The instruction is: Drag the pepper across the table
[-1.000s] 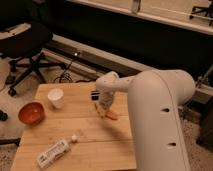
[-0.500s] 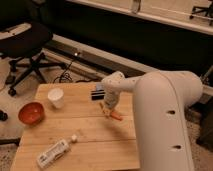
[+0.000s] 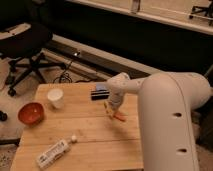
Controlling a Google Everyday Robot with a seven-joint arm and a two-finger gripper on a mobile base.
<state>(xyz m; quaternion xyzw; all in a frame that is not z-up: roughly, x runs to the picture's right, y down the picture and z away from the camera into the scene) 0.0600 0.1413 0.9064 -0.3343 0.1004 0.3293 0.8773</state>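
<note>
Wooden planks make up the worktop [image 3: 95, 135], which fills the lower left of the view, with a light, speckled floor around it. On it, toward 3 o'clock from its middle, the pincer is dragging the pepper [image 3: 119, 117], a small orange-red tapered thing. The pincer [image 3: 109, 110] is right down on it, at the end of the white arm [image 3: 170, 115] that bulks in from the right and covers that side of the worktop. Whether its fingers are apart or clamped on the pepper I cannot tell; they touch its left end. Just beyond the pincer, toward 12 o'clock, a small dark block [image 3: 99, 93] with a blue top lies near the far edge. A white cup [image 3: 55, 98] stands upright at about 10 o'clock, and a red-orange bowl [image 3: 31, 113] sits at 9 o'clock by the left edge, near the cup but apart from it. A white bottle [image 3: 52, 153] lies on its side at 7 o'clock near the front edge, its cap pointing toward the middle. Off the worktop, a black office chair [image 3: 25, 45] stands on the floor at upper left.
</note>
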